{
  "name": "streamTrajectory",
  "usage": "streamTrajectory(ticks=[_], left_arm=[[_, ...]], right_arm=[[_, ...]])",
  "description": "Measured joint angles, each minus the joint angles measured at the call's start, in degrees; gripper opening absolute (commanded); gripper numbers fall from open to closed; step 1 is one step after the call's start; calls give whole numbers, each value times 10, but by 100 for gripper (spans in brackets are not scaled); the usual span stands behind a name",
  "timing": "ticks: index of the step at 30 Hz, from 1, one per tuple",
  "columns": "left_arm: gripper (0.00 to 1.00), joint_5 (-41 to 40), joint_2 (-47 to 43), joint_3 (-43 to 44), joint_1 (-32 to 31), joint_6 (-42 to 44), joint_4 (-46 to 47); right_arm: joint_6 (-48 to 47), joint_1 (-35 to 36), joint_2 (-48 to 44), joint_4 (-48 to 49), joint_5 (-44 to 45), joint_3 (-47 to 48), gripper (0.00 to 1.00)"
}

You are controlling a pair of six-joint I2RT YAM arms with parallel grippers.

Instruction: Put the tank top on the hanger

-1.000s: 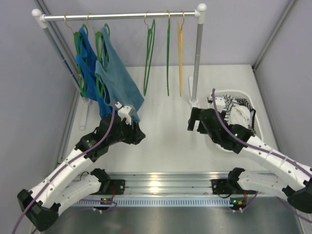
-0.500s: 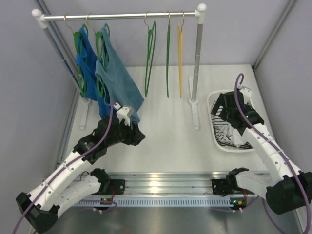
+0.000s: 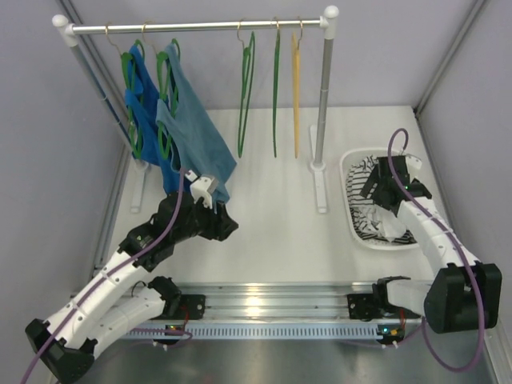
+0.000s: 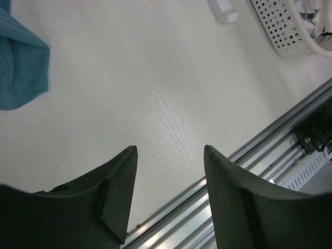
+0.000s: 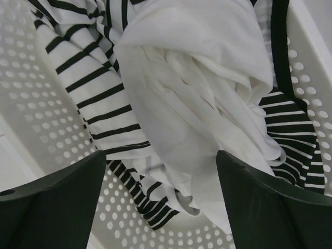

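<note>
Right gripper [image 5: 161, 171]: jaws wide apart, empty, tank top [image 5: 197, 72] directly below. Lower straight; pinch white fabric only, excluding striped garment [image 5: 88, 88] alongside.

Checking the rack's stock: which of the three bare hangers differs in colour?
The thin yellow plastic hanger, rightmost on the metal rail, nearest the grey post. The two bare green plastic hangers hang left of it.

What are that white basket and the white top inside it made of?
The basket looks like hard plastic, matte white, judging by its moulded rows of round holes. The tank top seems to be thin, soft fabric, plain white; it crumples into loose folds.
</note>
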Motion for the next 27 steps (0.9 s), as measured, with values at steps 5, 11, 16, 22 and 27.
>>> streamTrajectory(ticks=[5, 11, 16, 22, 27], left_arm=[[60, 0, -5, 0, 0, 0, 0], [60, 0, -13, 0, 0, 0, 0], [60, 0, -13, 0, -1, 0, 0], [60, 0, -13, 0, -1, 0, 0], [60, -1, -16, 0, -1, 0, 0]], right_arm=[[-7, 0, 25, 5, 1, -26, 46], [-11, 0, 17, 2, 12, -26, 0], [-15, 0, -19, -35, 5, 8, 0], [-21, 2, -72, -75, -54, 141, 0], [-15, 60, -86, -95, -80, 259, 0]])
